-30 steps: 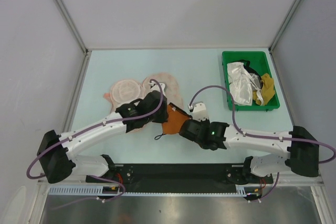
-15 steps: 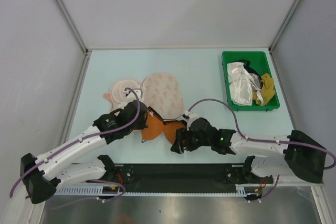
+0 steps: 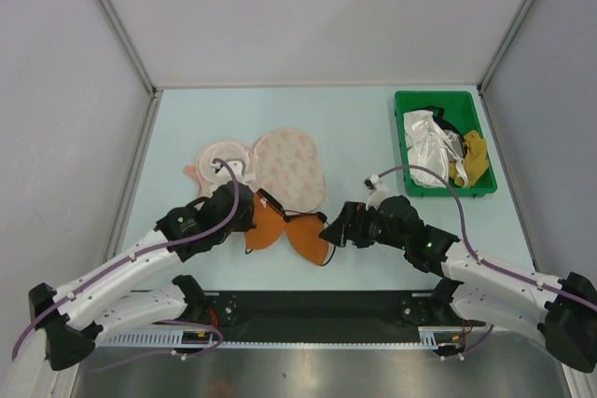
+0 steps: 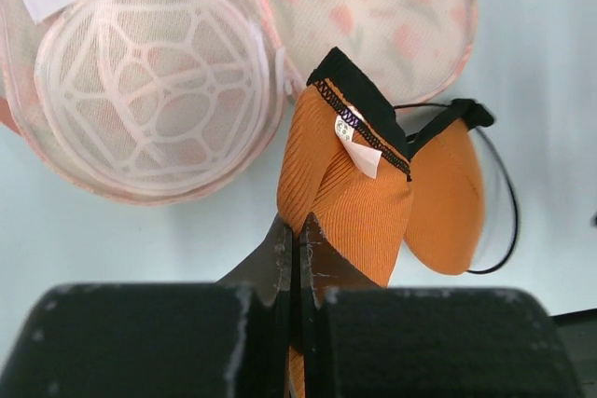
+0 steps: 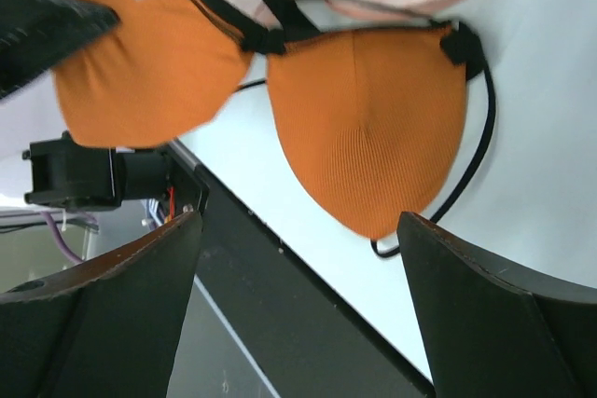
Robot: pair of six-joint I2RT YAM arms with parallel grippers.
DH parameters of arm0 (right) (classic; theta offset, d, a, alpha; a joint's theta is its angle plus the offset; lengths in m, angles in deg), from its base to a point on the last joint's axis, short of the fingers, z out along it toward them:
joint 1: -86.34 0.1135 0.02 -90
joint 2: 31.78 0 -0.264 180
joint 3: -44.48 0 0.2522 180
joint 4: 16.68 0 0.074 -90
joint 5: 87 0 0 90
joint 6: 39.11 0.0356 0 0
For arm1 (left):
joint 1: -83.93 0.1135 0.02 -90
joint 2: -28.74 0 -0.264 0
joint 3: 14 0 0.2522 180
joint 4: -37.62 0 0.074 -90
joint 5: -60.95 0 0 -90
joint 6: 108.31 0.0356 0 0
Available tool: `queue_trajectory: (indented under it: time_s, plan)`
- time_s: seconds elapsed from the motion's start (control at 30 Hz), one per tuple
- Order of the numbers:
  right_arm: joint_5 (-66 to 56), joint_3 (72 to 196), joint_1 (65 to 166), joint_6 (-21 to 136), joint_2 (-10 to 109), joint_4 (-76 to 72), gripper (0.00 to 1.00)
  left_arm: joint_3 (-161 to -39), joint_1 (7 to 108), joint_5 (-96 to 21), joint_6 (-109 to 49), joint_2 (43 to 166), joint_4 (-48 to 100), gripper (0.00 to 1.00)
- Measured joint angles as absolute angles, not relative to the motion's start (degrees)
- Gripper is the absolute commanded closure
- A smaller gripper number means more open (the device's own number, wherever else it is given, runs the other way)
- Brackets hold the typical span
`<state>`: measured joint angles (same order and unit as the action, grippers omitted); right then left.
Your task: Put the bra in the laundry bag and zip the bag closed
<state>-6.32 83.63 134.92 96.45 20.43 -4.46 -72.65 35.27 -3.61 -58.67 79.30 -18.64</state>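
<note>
Partly, the left gripper [image 4: 294, 230] hides the bra [image 3: 284, 230] — its fingers are clamped on the near edge of one ribbed orange cup, and the fabric below them is out of sight. The laundry bag [image 3: 266, 167] is cut off in the left wrist view. Black trim and thin straps edge both cups, which hang above the table [image 3: 373, 137] just before the opened bag. The right gripper [image 5: 298, 221] gapes wide — empty.

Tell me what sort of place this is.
Probably a robotics lab test cell, not a home: a left arm and right arm mounted at a pale table, plain panel walls around it, and a green bin of garments.
</note>
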Motion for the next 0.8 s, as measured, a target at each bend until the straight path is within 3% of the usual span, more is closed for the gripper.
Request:
queue_trajectory:
  time_s: [0.3, 0.8]
  plan:
    - [-7.85, 81.90, 136.80, 100.26, 23.62, -6.97, 0.09, -82.35, 37.87, -4.34, -53.60, 82.47, -18.31, 1.00]
    - [-6.43, 80.70, 135.90, 100.45, 16.95, -4.52, 0.09, -105.11, 53.91, -15.07, -43.31, 106.71, -15.82, 1.00]
